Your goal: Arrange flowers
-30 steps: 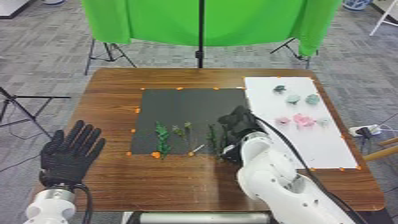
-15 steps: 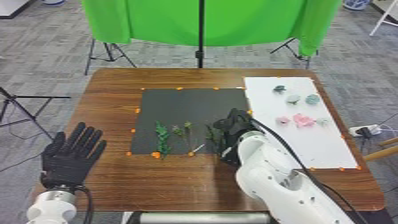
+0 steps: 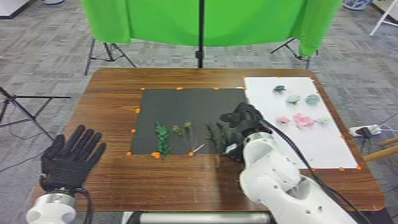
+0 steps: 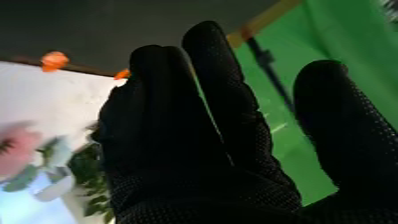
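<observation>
You are now seeing the dark green sprigs (image 3: 216,133) more fully, near the centre of the head view, lying on the black mat (image 3: 173,102). To their left, the thin stems (image 3: 182,131) and the leafy branch (image 3: 163,138) are keeping their places. Just beside the sprigs, at their right, your right hand (image 3: 242,119) is hanging over the border of the mat and the white sheet (image 3: 311,147). Since the earlier frames it is shifting a little to the right, and so it is uncovering more of the green. In the right wrist view its fingers (image 4: 218,80) are standing straight and they are gripping nothing.

For the task this is probably meaning that a sprig is already laid, and you are becoming free for the next piece. The pink flowers (image 3: 303,120) and the pale green flowers (image 3: 312,99) are still waiting on the sheet, at the right of the frame. When moving away, you should be careful of a glove catching the leaves. Your left hand (image 3: 69,162) is staying at the lower left, relaxed and empty.
</observation>
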Available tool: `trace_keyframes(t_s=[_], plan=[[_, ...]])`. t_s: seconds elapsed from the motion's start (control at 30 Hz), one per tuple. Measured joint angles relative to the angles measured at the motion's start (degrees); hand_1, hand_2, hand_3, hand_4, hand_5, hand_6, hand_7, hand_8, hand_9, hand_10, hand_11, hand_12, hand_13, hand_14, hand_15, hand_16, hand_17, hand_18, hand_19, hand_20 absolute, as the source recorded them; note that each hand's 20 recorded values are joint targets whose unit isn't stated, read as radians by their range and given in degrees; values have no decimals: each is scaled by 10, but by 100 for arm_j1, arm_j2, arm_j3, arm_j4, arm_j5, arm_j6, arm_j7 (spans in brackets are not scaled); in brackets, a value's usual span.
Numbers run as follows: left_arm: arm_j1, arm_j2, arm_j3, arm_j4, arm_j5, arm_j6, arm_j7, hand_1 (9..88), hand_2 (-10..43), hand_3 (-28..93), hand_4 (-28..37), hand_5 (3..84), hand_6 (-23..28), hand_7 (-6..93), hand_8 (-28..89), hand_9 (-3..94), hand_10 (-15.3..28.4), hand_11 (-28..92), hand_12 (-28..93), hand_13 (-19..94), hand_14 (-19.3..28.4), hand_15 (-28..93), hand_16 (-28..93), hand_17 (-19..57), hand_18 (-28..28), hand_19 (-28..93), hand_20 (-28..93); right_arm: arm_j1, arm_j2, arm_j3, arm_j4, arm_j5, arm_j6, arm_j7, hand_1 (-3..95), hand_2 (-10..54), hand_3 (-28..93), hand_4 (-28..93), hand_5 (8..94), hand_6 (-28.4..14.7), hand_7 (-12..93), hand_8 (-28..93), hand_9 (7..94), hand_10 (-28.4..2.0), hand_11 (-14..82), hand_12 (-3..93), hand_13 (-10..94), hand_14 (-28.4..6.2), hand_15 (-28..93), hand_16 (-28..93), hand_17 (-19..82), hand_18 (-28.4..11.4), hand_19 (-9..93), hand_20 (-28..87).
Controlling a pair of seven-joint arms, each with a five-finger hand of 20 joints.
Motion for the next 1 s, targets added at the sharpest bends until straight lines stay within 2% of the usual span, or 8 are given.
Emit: trace_keyframes(t_s=[0.1,0.2,0.33,0.47,0.63,0.73,0.9,1.0], plan=[[0,0,-7,0,0,-9,6,279,134,773,-275,465,84,113,-84,399,145,188,112,307,142,350,-53,-42,120,265,143,-81,13,125,-162,-31,-372,-43,261,71,771,-179,707,-103,189,-93,563,-266,197,185,395,-262,626,136,225,-282,834,440],[0,-6,-23,0,11,-51,13,277,134,770,-278,459,83,107,-84,392,144,181,111,302,141,340,-55,-44,121,263,141,-238,62,348,-236,-139,-189,-63,280,44,782,-182,703,-101,172,-95,567,-259,179,171,426,-242,546,110,241,-277,831,415],[31,-32,-164,-1,157,-414,7,275,134,766,-279,446,79,96,-82,385,141,171,111,297,139,326,-53,-45,120,257,139,-605,294,775,-263,-819,539,-83,317,-1,802,-207,619,-87,141,-101,520,-215,138,158,396,-208,415,127,202,-247,783,387],[69,-26,-358,-9,571,-852,-1,272,133,763,-278,438,78,89,-77,374,142,160,113,290,139,309,-48,-45,119,246,136,-1109,594,1600,-259,-1146,491,-512,361,-68,824,-232,535,-66,120,-103,472,-174,104,143,375,-182,283,154,178,-234,744,390],[71,-26,-495,-25,1349,-950,-50,271,132,760,-276,436,78,85,-73,372,140,156,118,289,141,304,-39,-45,119,242,139,-1505,886,2593,-117,-701,-945,-1785,418,-94,828,-273,510,-62,112,-102,471,-158,97,140,408,-165,364,177,201,-232,782,428],[69,-26,-497,-49,1276,-950,-45,271,132,760,-275,436,79,84,-72,373,141,156,120,289,141,304,-36,-45,119,242,140,-1383,1134,2330,108,-750,-1193,-1656,475,-95,802,-282,513,-51,123,-109,492,-142,105,141,427,-163,570,190,236,-229,838,479],[71,-26,-483,-67,961,-930,-27,271,132,759,-274,437,79,85,-72,374,141,157,121,289,142,306,-34,-44,119,240,140,-1027,1247,1769,612,-1183,-960,-1457,561,-95,742,-282,603,-26,169,-126,607,-132,186,168,480,-153,663,297,283,-221,868,496],[74,-33,-480,-73,956,-903,-14,271,132,760,-274,438,80,87,-72,375,142,159,122,289,142,307,-33,-44,119,240,141,-815,1245,1505,923,-1497,-744,-1457,640,-95,663,-281,726,-15,240,4,789,-116,123,386,592,-138,697,403,331,-213,890,512]])
